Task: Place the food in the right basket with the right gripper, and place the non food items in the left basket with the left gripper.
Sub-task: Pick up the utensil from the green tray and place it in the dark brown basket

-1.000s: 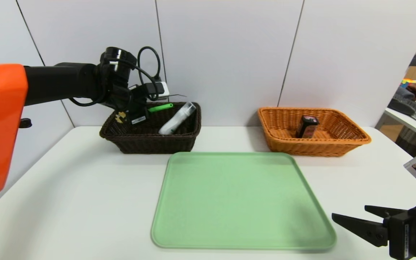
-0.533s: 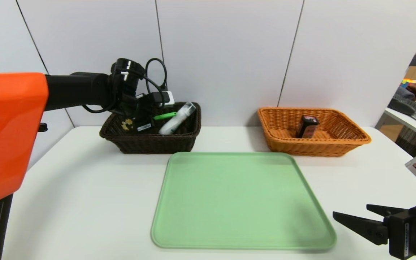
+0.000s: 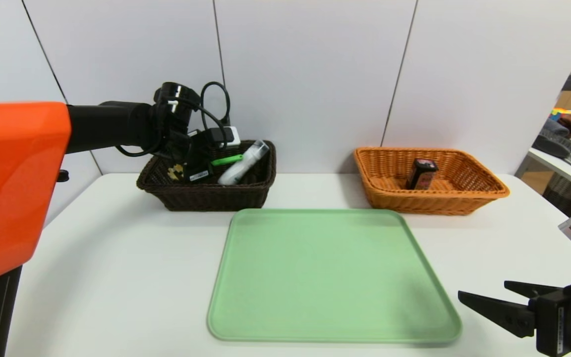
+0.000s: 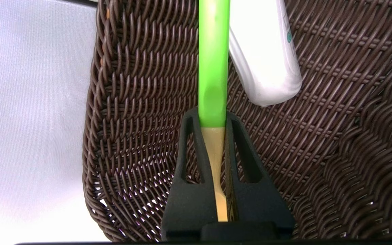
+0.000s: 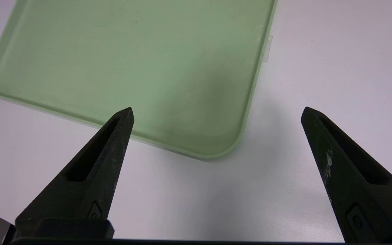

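In the left basket: the left hand point(image 4: 213, 117) is lowered inside, pointing forward and down.
Left hand: its two fingers point(image 4: 191, 160) are pressed together on the slotted spoon point(image 4: 213, 61), just where the yellow neck meets the green handle.
Slotted spoon: the green handle runs out past the fingertips toward the right end of the left basket point(image 3: 206, 196); in the head view a bit of the yellow head point(image 3: 172, 172) shows beside the wrist.
Bottle: the whitish bottle point(image 3: 242, 163) lies tilted in the same basket with its clear-capped end up against the far rim, just beside the spoon handle.
Carton: the black carton point(image 3: 421, 173) with its pink-red top stands in the right basket point(image 3: 431, 198), leaning a little.
Right hand: the right hand point(image 5: 216, 115) hangs low at the near right edge of the table point(image 3: 117, 277), fingers spread wide apart and holding nothing, just to the right of the near corner of the green tray point(image 3: 330, 277).
Left wrist view only: the clamp on the spoon neck and the bottle's rounded base point(image 4: 267, 68) close to the handle.
Head view only: both baskets at the back of the table, well apart, with the tray in front between them.
Right wrist view only: the tray corner point(image 5: 216, 149) and bare table beyond the spread fingers.
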Controlling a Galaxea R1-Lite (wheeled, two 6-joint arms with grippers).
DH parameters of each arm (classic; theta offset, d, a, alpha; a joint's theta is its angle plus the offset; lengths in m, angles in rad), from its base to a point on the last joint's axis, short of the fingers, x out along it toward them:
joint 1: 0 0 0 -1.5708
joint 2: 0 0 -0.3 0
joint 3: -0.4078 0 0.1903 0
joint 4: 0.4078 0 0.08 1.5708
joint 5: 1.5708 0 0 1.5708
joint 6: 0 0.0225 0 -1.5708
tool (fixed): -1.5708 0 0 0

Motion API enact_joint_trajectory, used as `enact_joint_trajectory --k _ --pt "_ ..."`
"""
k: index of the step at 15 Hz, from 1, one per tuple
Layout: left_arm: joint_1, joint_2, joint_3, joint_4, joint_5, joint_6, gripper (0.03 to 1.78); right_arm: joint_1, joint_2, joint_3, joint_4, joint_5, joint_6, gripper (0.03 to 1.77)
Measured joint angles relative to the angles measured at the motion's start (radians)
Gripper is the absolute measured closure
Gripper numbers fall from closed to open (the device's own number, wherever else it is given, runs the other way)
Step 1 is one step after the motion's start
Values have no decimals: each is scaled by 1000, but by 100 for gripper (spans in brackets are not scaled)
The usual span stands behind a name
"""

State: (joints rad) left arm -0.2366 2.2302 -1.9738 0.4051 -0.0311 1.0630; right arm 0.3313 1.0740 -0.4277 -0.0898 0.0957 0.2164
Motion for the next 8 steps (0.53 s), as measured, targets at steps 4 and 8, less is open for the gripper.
enact_joint_trajectory --k 4,8 --pt "0 -5 0 -1 0 -6 98 0 -7 1 0 0 0 10" --pt "0 -35 0 2 0 -42 63 -1 -15 1 0 -1 0 10"
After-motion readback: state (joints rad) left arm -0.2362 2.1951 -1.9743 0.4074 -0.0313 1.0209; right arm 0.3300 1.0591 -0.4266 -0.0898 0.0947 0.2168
